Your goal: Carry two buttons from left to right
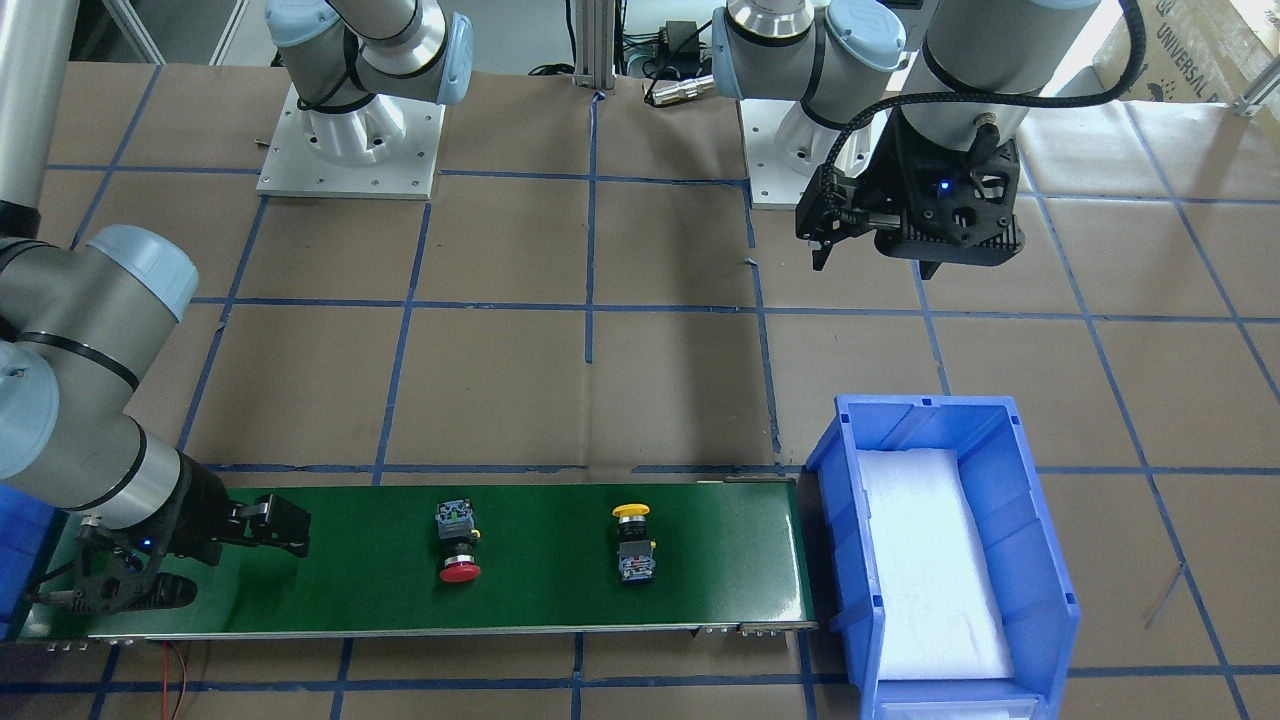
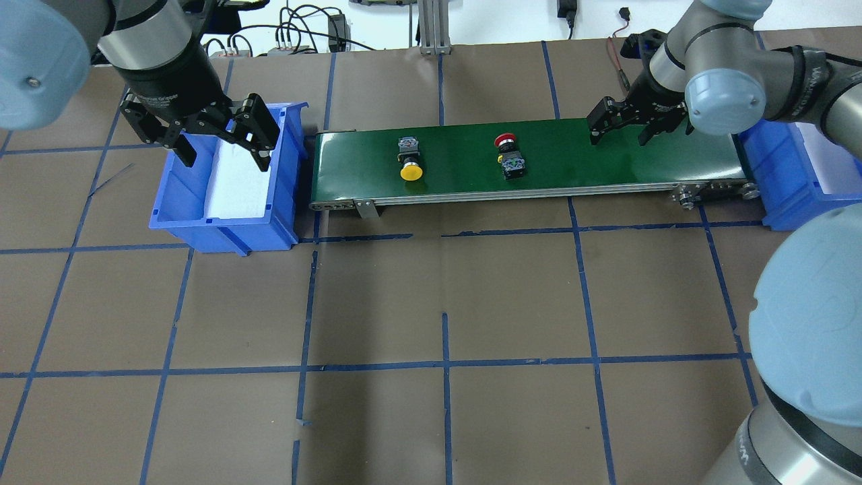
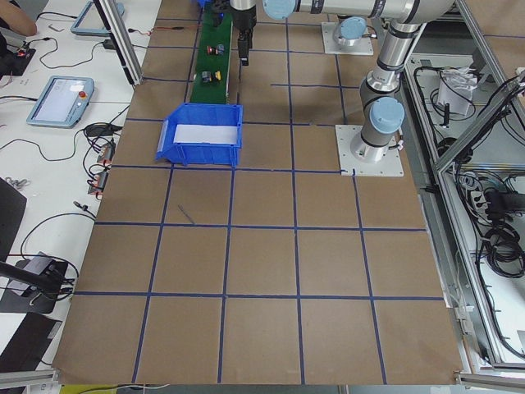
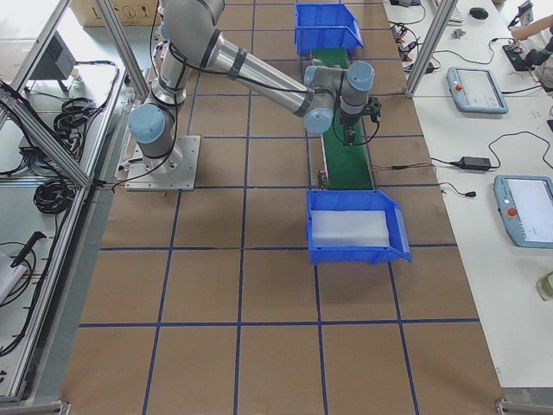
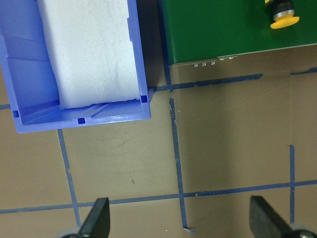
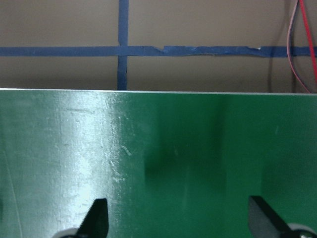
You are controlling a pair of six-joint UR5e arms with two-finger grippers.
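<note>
The yellow-capped button (image 2: 410,162) and the red-capped button (image 2: 509,156) lie on their sides on the green conveyor belt (image 2: 606,165), apart from each other. They also show in the front view, yellow (image 1: 633,540) and red (image 1: 457,545). My left gripper (image 2: 222,138) is open and empty, held high above the table beside the left blue bin (image 2: 195,215). Its wrist view shows the yellow cap (image 5: 284,19) at the top right. My right gripper (image 2: 623,126) is open and empty just over the belt's right end, right of the red button; its wrist view shows bare belt (image 6: 158,163), plus table, tape and red wires.
The left blue bin holds a white foam pad (image 2: 236,182). A second blue bin (image 2: 791,182) stands at the belt's right end, partly behind my right arm. Red wires (image 2: 616,57) run behind the belt. The brown table (image 2: 444,303) carries a blue tape grid.
</note>
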